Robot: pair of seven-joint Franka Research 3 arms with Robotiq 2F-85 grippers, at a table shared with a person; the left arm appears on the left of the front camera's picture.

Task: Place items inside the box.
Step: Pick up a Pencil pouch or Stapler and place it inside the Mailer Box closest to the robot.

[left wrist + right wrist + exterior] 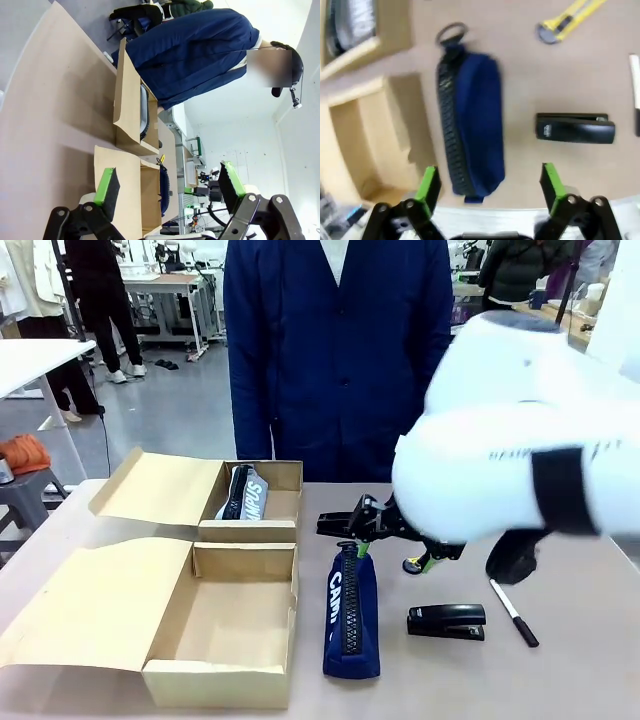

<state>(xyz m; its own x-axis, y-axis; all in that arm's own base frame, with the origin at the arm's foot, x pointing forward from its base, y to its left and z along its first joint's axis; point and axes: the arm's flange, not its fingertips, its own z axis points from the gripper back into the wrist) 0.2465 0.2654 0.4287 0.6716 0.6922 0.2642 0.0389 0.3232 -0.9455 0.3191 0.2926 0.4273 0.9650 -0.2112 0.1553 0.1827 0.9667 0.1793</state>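
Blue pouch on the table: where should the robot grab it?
The pouch is probably best pinched across its middle, coming straight down from above: it lies flat, long and narrow, zipper up, with bare table along both long sides.

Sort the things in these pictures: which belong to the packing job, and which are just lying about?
Job: near box, far box, boxed pouch, loose navy pouch, stapler, marker, utility knife.
Lying about: orange bundle on the grey stool, white side table.

Cloth pouch (350, 615), cardboard box (215, 685) (matt), glossy stapler (446, 621)
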